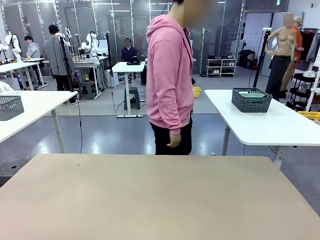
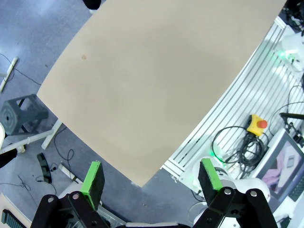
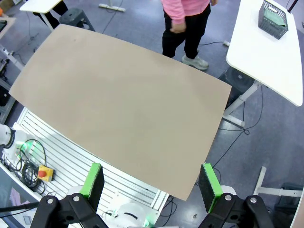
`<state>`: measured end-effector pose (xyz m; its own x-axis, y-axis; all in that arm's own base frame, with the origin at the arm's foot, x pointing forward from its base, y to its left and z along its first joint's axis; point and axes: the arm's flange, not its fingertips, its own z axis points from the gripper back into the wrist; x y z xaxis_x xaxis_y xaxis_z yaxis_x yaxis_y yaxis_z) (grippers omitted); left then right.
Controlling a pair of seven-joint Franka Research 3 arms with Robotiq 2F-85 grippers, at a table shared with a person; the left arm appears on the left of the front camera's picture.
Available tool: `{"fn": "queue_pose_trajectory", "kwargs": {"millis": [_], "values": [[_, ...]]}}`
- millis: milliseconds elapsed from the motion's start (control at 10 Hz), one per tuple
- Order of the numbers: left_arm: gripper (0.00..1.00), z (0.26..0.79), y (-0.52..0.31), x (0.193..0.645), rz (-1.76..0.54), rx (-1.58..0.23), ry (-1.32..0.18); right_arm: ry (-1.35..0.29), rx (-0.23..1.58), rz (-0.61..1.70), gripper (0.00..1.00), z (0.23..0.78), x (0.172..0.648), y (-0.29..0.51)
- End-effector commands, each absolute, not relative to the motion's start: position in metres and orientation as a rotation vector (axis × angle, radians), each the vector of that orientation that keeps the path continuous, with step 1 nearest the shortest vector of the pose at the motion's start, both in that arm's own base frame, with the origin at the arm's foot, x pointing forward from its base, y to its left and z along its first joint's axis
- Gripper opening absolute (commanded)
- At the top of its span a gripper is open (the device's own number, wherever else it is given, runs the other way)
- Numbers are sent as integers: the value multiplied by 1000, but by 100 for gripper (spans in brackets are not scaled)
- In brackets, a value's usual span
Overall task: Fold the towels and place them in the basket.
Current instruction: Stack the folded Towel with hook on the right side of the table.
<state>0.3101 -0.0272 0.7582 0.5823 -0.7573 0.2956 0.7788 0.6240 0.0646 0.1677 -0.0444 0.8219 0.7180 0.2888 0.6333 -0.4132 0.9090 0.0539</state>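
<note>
A: What is seen at the middle of the front view?
B: A smooth, matte beige table (image 1: 160, 200) is spread across the lower half of the frame, its corners rounded. Behind its far edge a person (image 1: 169, 75) in a soft pink hooded top and dark trousers is seen side-on.

A: Where is the basket?
B: The basket (image 1: 251, 100), dark grey with lattice-mesh sides and a solid rim, is set on a glossy white side table (image 1: 270, 125) at the right of the frame, well apart from the beige table. Its long axis is laid roughly left to right. A pale green towel (image 1: 252, 94) is seen folded inside it.

A: And the pincers?
B: The left gripper (image 2: 152, 178) is held wide over the table's near corner, nothing between its green pads. The right gripper (image 3: 152, 180) is likewise spread wide and empty above the table edge.
</note>
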Motion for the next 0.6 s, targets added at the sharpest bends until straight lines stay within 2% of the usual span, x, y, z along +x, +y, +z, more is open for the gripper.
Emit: {"fn": "queue_pose_trajectory", "kwargs": {"millis": [0, 500], "values": [[100, 759, -27, 310, -898, -79, -314, -666, 199, 388, 100, 820, 169, -45], [100, 759, -27, 310, -898, -79, -314, -666, 199, 388, 100, 820, 169, -45]]}}
